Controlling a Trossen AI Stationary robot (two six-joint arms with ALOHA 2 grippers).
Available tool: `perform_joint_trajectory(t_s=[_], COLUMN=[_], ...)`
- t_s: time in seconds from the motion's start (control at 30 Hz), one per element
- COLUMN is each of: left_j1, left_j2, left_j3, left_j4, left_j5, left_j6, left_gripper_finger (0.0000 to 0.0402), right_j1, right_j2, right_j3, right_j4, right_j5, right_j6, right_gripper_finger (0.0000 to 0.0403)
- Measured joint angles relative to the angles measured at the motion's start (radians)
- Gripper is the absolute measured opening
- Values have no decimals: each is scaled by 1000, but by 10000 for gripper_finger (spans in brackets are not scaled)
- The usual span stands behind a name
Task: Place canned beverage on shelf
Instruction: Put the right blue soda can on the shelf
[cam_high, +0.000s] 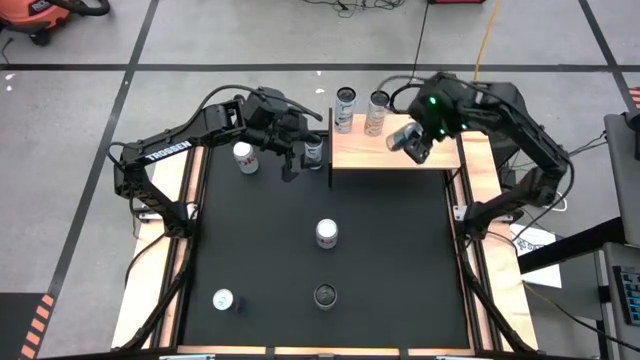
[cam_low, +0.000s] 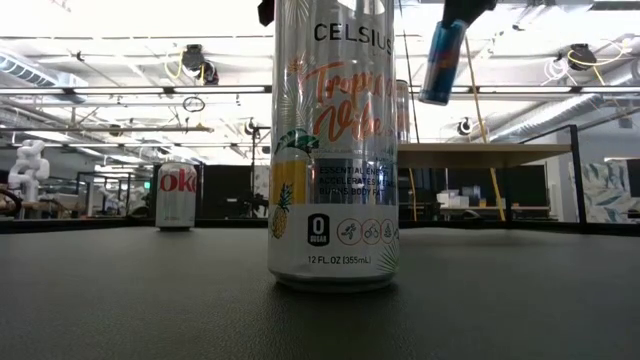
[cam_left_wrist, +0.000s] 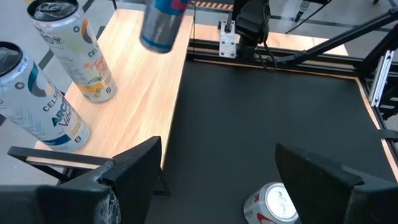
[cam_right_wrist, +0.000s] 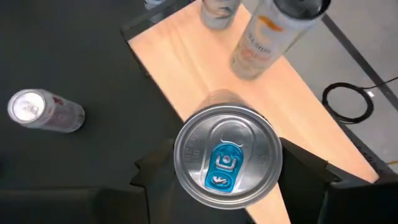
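Two cans stand on the shelf (cam_high: 395, 152); right fingers (cam_high: 408, 140) clamp a can (cam_right_wrist: 227, 163) above it, left fingers (cam_high: 290, 160) apart.

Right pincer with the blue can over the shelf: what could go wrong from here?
1. The right pincer holds the blue can tilted above the shelf; released like that, it may topple or roll off.
2. Two Celsius cans stand close by on the shelf; the descent could knock one over.
3. The open left pincer hangs by the shelf's edge, next to another can, so the arms could crowd each other.
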Motion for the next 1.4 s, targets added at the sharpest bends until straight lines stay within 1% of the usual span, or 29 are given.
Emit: perform_joint_trajectory(t_s=[0.13,0.27,0.4,0.77,0.93,1.1,1.4], left_j1=[0,0,0,0,0,0,0], left_j2=[0,0,0,0,0,0,0], left_j3=[0,0,0,0,0,0,0], left_j4=[-20,-38,-44,-42,-42,-42,-50], left_j5=[0,0,0,0,0,0,0], left_j6=[0,0,-1,-6,-6,-6,-6], left_gripper_finger=[318,318,318,318,318,318,318], right_j1=[-89,-164,-236,-381,-412,-417,-419], right_j2=[48,76,89,126,176,215,219], right_j3=[27,30,30,31,31,31,31], right_j4=[-1,-1,-2,-1,0,0,0], right_j5=[-51,-70,-178,-184,-216,-211,-211], right_j6=[-62,-109,-145,-240,-280,-302,-347], right_gripper_finger=[207,208,208,208,208,208,208])
